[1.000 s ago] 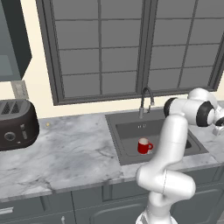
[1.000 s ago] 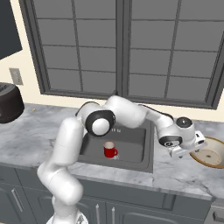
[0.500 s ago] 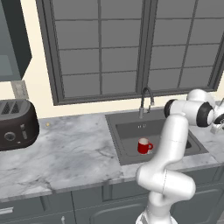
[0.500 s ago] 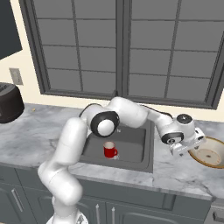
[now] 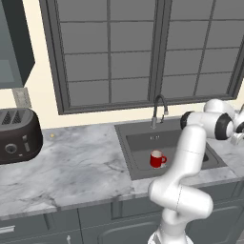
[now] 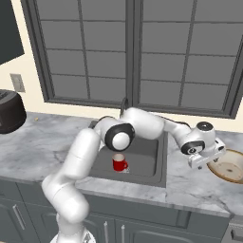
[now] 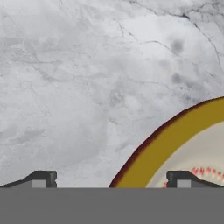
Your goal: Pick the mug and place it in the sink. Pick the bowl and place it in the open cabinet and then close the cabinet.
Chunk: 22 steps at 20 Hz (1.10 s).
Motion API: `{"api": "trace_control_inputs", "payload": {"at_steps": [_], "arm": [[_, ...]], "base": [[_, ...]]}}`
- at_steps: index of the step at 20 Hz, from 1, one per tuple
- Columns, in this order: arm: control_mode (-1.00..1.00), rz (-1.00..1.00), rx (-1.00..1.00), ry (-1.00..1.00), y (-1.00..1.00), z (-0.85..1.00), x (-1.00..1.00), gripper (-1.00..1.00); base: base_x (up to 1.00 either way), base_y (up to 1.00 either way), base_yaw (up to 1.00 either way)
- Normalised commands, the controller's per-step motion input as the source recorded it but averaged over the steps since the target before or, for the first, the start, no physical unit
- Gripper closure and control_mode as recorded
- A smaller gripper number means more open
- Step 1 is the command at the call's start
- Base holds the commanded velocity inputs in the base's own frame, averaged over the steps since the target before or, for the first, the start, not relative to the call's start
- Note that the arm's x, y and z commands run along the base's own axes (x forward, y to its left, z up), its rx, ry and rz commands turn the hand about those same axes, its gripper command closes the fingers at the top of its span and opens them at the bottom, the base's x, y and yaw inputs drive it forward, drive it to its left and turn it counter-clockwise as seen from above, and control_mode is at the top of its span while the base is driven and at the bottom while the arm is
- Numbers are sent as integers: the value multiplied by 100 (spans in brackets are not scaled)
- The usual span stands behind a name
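The red mug (image 5: pixel 157 158) (image 6: pixel 119 164) stands upright in the dark grey sink (image 5: pixel 178 142) (image 6: pixel 148 163), apart from the arm. On the counter to the right of the sink lies the tan bowl (image 6: pixel 231 166) (image 7: pixel 175 140). My gripper (image 6: pixel 211 160) (image 7: pixel 111 181) hangs just above the bowl's left rim, open wide. In the hand view one fingertip (image 7: pixel 43 178) is over bare marble and the other (image 7: pixel 179 178) over the bowl's cream inside. A dark grey wall cabinet (image 5: pixel 14 43) is cut off at the top left; how its door stands is not clear.
A dark gooseneck faucet (image 5: pixel 159 112) rises behind the sink. A black toaster (image 5: pixel 16 136) (image 6: pixel 9 111) stands at the far left of the marble counter (image 5: pixel 76 167). A large window spans the back wall. Grey lower cabinet fronts (image 6: pixel 142 228) run under the counter.
My hand has drifted slightly to the right, toward the bowl, still open. The mug and the bowl have not moved.
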Motion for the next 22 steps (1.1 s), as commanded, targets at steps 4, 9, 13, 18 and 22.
{"api": "trace_control_inputs", "payload": {"at_steps": [4,9,13,18,22], "arm": [[-100,2,0,0,-11,0,4,100],[-100,1,0,0,-28,0,0,100],[-100,0,0,0,-6,0,-8,100],[-100,0,-1,-12,49,9,-30,100],[-100,1,-9,-21,100,-49,-100,100]], "base": [[0,0,0],[0,0,0],[0,0,0],[0,0,0],[0,0,0]]}}
